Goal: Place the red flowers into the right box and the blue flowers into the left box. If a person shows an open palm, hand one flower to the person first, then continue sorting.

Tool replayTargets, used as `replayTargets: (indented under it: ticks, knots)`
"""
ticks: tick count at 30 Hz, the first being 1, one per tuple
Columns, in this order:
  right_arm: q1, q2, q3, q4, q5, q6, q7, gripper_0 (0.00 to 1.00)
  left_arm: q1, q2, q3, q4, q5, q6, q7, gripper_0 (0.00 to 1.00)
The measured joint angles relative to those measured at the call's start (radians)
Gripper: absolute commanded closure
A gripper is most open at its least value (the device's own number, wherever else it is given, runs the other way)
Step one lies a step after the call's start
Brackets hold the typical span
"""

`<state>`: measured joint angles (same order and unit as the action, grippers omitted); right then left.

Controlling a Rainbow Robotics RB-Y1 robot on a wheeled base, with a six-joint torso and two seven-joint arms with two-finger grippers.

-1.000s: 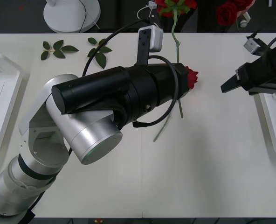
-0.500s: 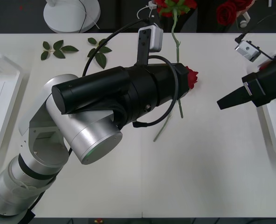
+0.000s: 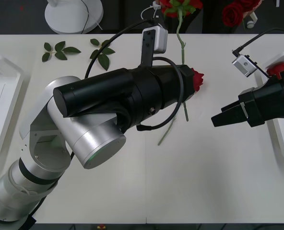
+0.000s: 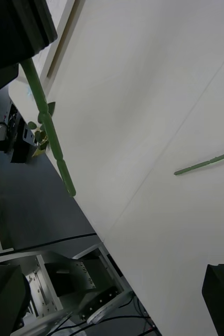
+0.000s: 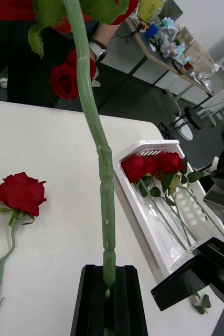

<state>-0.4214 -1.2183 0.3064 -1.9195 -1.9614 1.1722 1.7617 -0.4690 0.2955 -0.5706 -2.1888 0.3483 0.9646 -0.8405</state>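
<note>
Front view, left to right: the shallow white plastic left box point(image 3: 0, 103) sat at the far left edge of the white table point(image 3: 147, 187), ribbed floor showing. Loose green leaf sprigs point(image 3: 59, 50) lay in the upper left, with a round white stand base point(image 3: 74, 15) beyond the table edge. The bulky black-and-silver left arm point(image 3: 108, 110) filled the centre-left and covered much of the table, hiding most of a red rose bloom point(image 3: 197, 79) just right of it; that rose's thin green stem point(image 3: 168, 130) poked out below the arm. More red blooms point(image 3: 234, 13) sat at the top edge. Mid-right, the right gripper point(image 3: 218, 118) pointed left over bare table, its black fingers wide open, nothing between them. The right box point(image 3: 283, 139), a matching white tray, was at the far right edge, partly covered by the right arm.

Left wrist view: the left gripper point(image 5: 110, 294) was clenched on a long green stem point(image 5: 98, 152) rising to the frame top, toward a partly seen person point(image 5: 98, 44). A loose red rose point(image 5: 20, 193) lay on the table at lower left. The white right box point(image 5: 143, 202) at centre-right held about three red roses point(image 5: 152, 166).
</note>
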Motion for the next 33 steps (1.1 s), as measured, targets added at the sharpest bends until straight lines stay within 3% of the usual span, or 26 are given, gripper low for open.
replayTargets:
  ticks: [19, 25, 27, 29, 33]
  knots:
    - [0.0, 0.152, 0.007, -0.052, 0.126, -0.077, -0.012, 0.01, 0.0, 0.0, 0.0, 0.0, 0.0, 0.0, 0.0, 1.0]
    - [0.0, 0.158, 0.046, -0.067, 0.149, -0.123, -0.015, 0.28, 0.0, 0.0, 0.0, 0.0, 0.0, 0.0, 0.0, 1.0]
    - [0.0, 0.164, 0.049, -0.067, 0.151, -0.123, -0.018, 0.49, 0.0, 0.0, 0.0, 0.0, 0.0, 0.0, 0.0, 1.0]
    - [0.0, 0.17, 0.051, -0.068, 0.152, -0.123, -0.02, 0.6, 0.0, 0.0, 0.0, 0.0, 0.0, 0.0, 0.0, 1.0]
    - [0.0, 0.182, 0.054, -0.068, 0.152, -0.124, -0.036, 0.69, 0.0, 0.0, 0.0, 0.0, 0.0, 0.0, 0.0, 1.0]
